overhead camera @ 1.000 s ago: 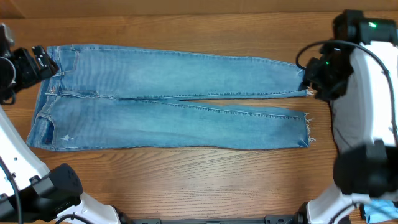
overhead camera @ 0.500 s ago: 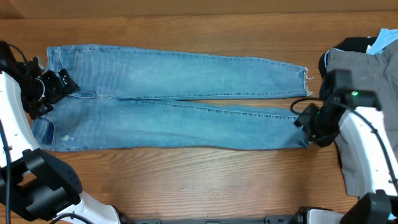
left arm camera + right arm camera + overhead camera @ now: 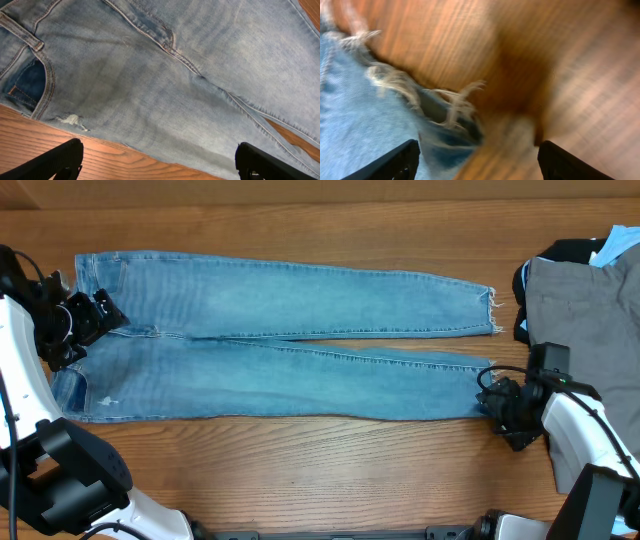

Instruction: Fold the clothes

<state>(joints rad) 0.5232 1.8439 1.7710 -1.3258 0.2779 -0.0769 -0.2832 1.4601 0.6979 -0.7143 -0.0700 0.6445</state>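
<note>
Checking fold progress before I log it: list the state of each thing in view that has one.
jeans: unfolded, spread flat, legs side by side
grey trousers: unfolded, lying on top of the pile
black garment: mostly hidden under the grey trousers
pale-blue garment: only an edge shows
left end effector: open, empty, over the jeans' upper part
right end effector: open, at a frayed hem; view blurred
</note>
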